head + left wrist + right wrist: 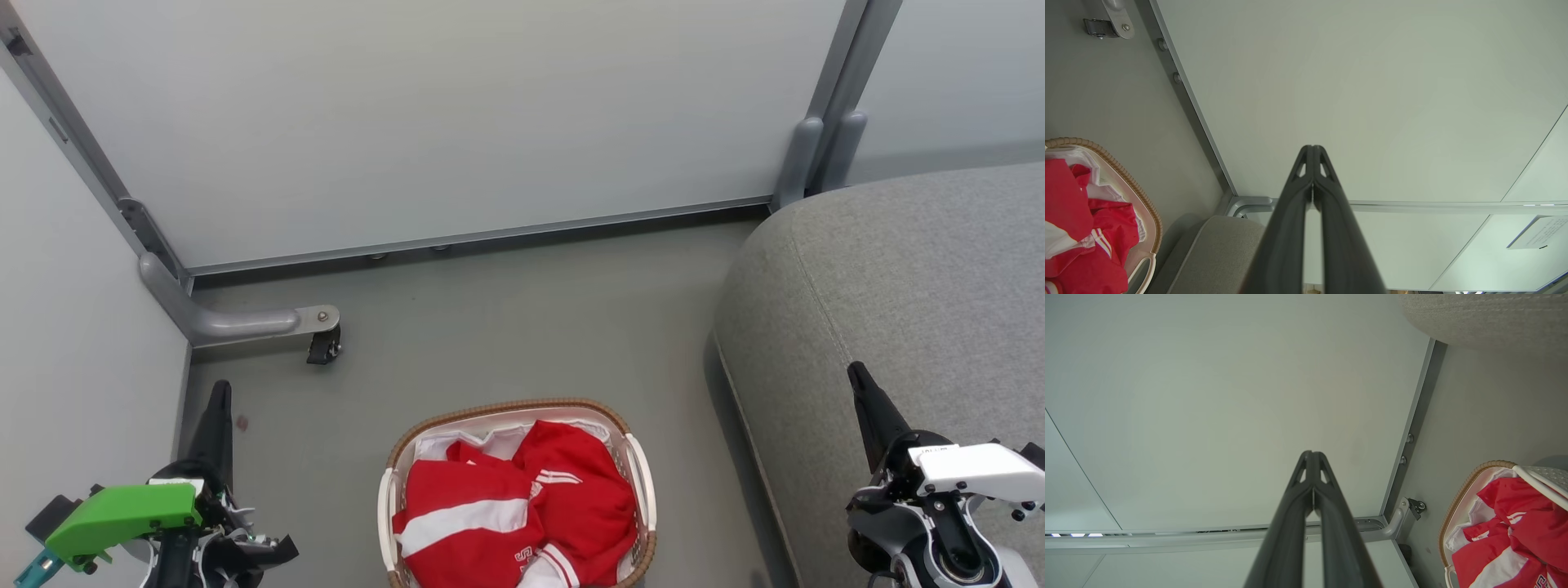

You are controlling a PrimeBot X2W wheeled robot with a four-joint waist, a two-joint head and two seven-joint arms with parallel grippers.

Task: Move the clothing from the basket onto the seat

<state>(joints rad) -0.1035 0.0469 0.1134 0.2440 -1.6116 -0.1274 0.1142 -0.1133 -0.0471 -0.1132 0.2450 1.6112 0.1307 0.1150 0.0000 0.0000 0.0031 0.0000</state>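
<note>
A plain grey floor carries everything here. The oval white basket with its brown woven rim stands on it at the near middle, apart from the other things. To its right, the grey seat rests on the floor, its rounded corner reaching toward the far wall panel. At the far left a grey metal foot ends in a small black caster. A tiny reddish speck lies near the left wall.
</note>
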